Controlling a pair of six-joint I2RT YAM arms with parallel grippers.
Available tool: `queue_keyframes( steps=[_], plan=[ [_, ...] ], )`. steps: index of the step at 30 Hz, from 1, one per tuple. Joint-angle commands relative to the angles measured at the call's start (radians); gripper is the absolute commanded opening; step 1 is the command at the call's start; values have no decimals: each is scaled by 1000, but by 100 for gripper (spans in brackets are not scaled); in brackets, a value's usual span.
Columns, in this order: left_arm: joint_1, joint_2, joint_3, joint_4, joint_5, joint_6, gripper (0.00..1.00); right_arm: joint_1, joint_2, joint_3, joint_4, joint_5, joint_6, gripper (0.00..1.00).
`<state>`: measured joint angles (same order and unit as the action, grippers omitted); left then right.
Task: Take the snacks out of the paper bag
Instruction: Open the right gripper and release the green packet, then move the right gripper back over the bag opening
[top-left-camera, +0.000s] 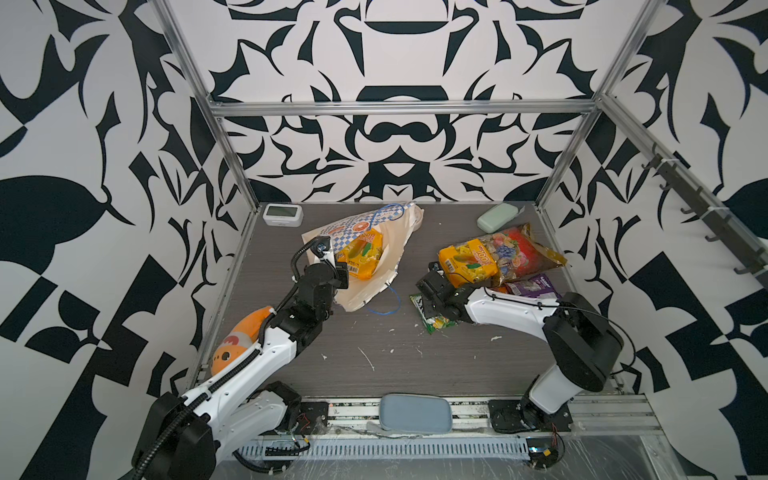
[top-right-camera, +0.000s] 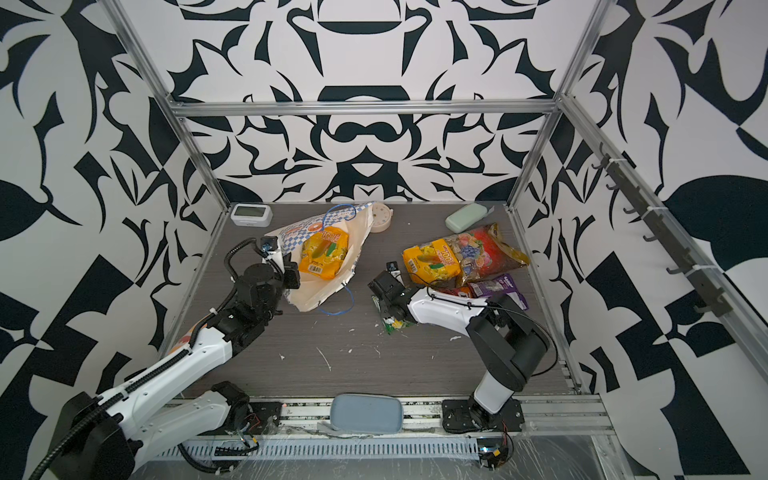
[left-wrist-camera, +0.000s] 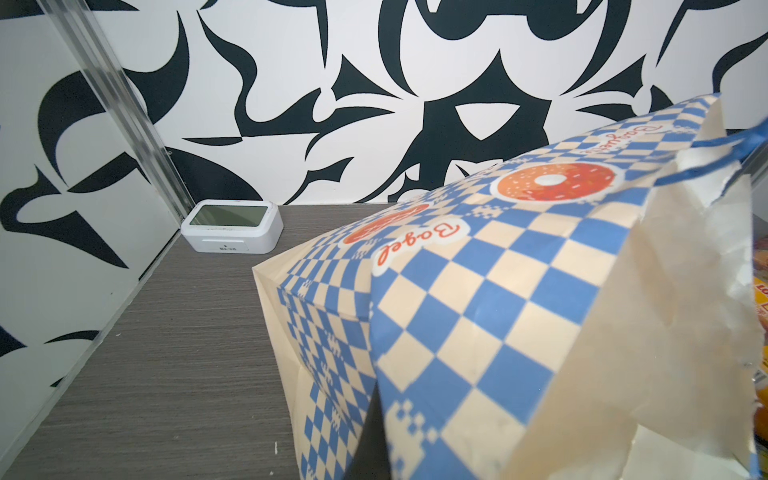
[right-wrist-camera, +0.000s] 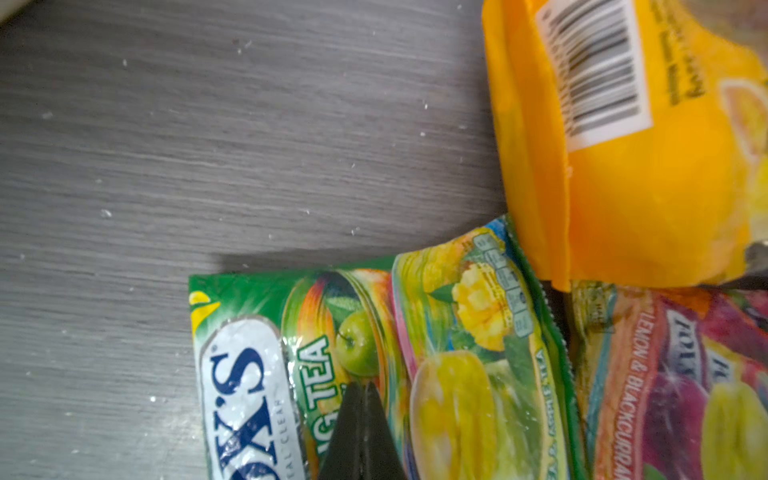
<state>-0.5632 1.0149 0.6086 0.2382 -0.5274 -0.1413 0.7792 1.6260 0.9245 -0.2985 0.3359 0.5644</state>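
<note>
The paper bag (top-left-camera: 374, 249) lies on its side at the back of the table, mouth toward the front, with a yellow-orange snack packet (top-left-camera: 361, 253) inside the opening. My left gripper (top-left-camera: 328, 257) is shut on the bag's checked edge (left-wrist-camera: 478, 311). In both top views a second yellow-orange packet (top-right-camera: 432, 262) rests on the clear multicoloured pack (top-left-camera: 519, 249), with the purple packet (top-left-camera: 536, 286) beside them. My right gripper (right-wrist-camera: 360, 388) is shut and empty, its tip just above the green FOX'S packet (right-wrist-camera: 457, 353). The pink-orange FOX'S packet (right-wrist-camera: 665, 374) lies next to it, mostly under the right arm.
A white clock (top-left-camera: 282, 214) stands at the back left corner and a mint green case (top-left-camera: 496, 218) at the back right. An orange plush fish (top-left-camera: 239, 340) lies under the left arm. A cream round object (top-right-camera: 381, 218) sits behind the bag. A grey-blue pad (top-left-camera: 415, 412) lies at the front edge.
</note>
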Motion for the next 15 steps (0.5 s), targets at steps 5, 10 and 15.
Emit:
queue_keyframes(
  steps=[5,10,15],
  plan=[
    [-1,5,15,-6,-2,-7,0,1,-120,-39,244,-351,-124,0],
    [-1,7,11,9,-2,-6,0,9,5,2,180,-339,-128,0],
    [-2,2,18,4,0,-6,0,9,59,19,175,-209,-101,0]
  ],
)
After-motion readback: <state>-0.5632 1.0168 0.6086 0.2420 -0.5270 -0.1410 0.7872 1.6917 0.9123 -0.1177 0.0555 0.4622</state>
